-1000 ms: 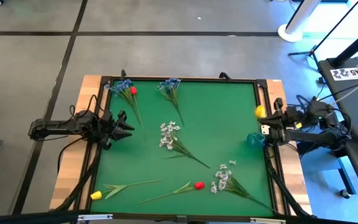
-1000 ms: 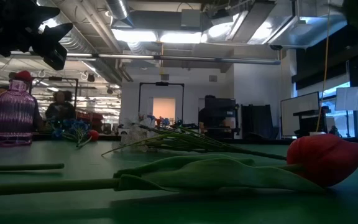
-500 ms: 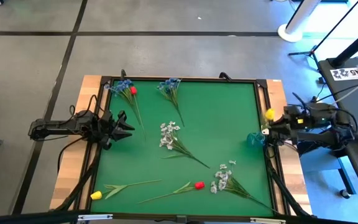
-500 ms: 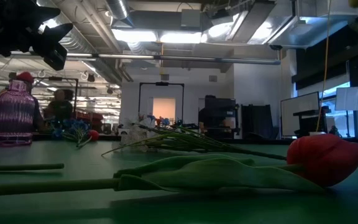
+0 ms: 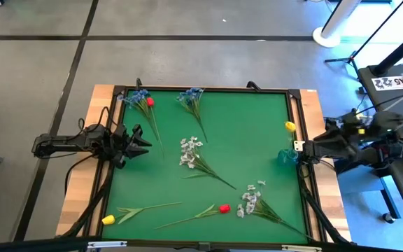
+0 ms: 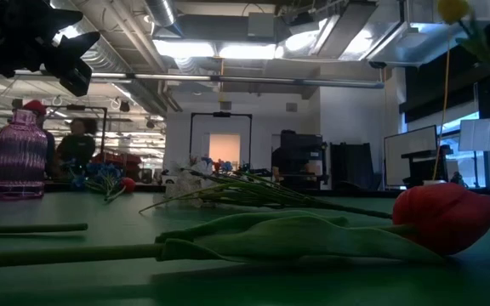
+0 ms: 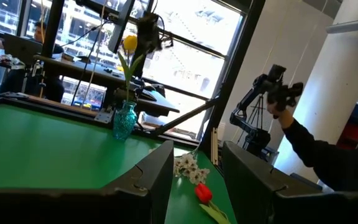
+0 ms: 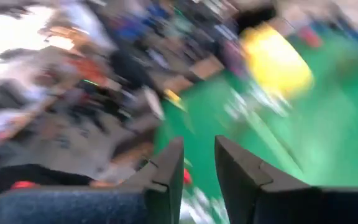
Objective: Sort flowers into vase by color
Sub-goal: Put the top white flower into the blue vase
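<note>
A yellow tulip bud (image 5: 290, 127) stands on its green stalk in a small teal glass vase (image 5: 287, 156) by the table's right edge. The left wrist view shows the bud (image 7: 130, 42) above the vase (image 7: 124, 121). My right gripper (image 5: 303, 149) is beside the vase toward the right edge. Its fingers (image 8: 197, 155) stand apart with nothing between them, and the bud (image 8: 275, 62) is off to one side. My left gripper (image 5: 142, 142) waits open at the left edge. Blue sprigs (image 5: 142, 99) (image 5: 191, 98), white sprigs (image 5: 191, 150) (image 5: 252, 199), red buds (image 5: 224, 208) (image 5: 150, 101) and another yellow bud (image 5: 108, 219) lie flat on the mat.
The green mat has a raised dark frame (image 5: 201, 89) around it. A purple ribbed vase (image 6: 19, 157) stands at the far left in the low view. A person's sleeve (image 7: 316, 155) shows beyond the table in the left wrist view. Bare mat lies in the middle right.
The yellow bud swung toward the table's right edge and then back. It now stands over the teal vase, apart from my right gripper. My right arm has drawn back fast toward the right edge. The left arm and the flowers on the mat have kept still.
</note>
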